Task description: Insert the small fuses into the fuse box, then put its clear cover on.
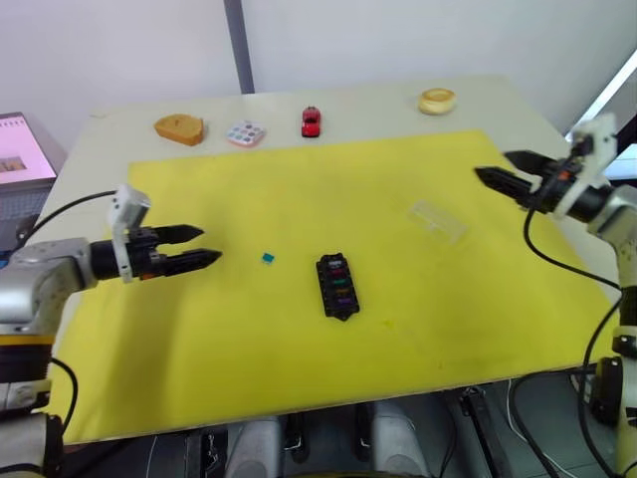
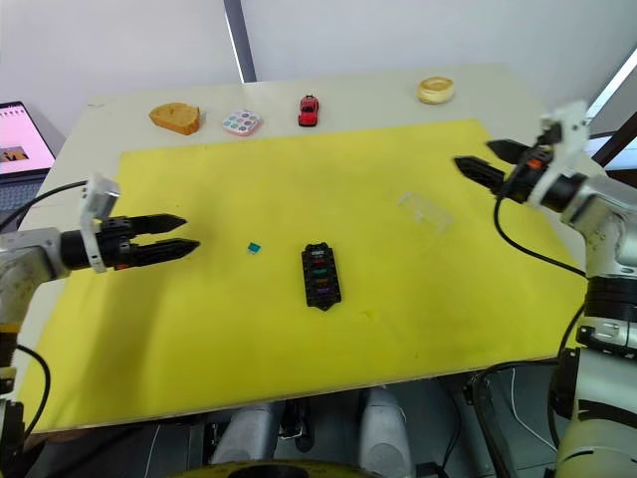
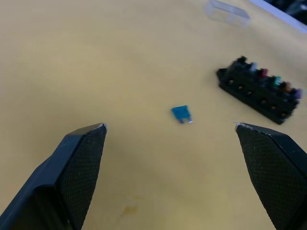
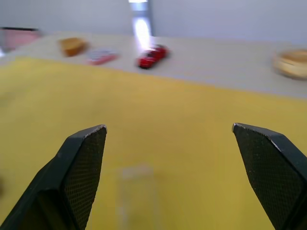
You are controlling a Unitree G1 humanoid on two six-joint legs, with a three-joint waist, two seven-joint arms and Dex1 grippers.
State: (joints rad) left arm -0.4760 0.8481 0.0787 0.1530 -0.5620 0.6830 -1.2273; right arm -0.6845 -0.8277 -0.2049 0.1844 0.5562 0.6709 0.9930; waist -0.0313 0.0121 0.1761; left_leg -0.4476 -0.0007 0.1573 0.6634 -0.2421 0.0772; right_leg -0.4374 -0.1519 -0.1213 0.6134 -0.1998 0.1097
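Note:
The black fuse box [image 1: 338, 286] lies mid-mat with several coloured fuses seated in its slots [image 3: 268, 82]. One teal fuse [image 1: 268, 258] lies loose on the yellow mat, left of the box; the left wrist view has it [image 3: 182, 113] just beyond the fingers. My left gripper [image 1: 204, 248] hovers open to the left of that fuse, pointing at it. The clear cover [image 1: 439, 220] rests on the mat right of the box, also seen faintly [image 4: 136, 191] under the right wrist. My right gripper [image 1: 493, 169] is open, raised above the mat's right side near the cover.
The yellow mat [image 1: 299, 378] covers most of the table. Along the far table edge sit a brown block [image 1: 179, 128], a square dotted tray [image 1: 246, 133], a red toy car [image 1: 312, 120] and a tan ring [image 1: 436, 101]. A laptop [image 1: 22, 149] stands off the left side.

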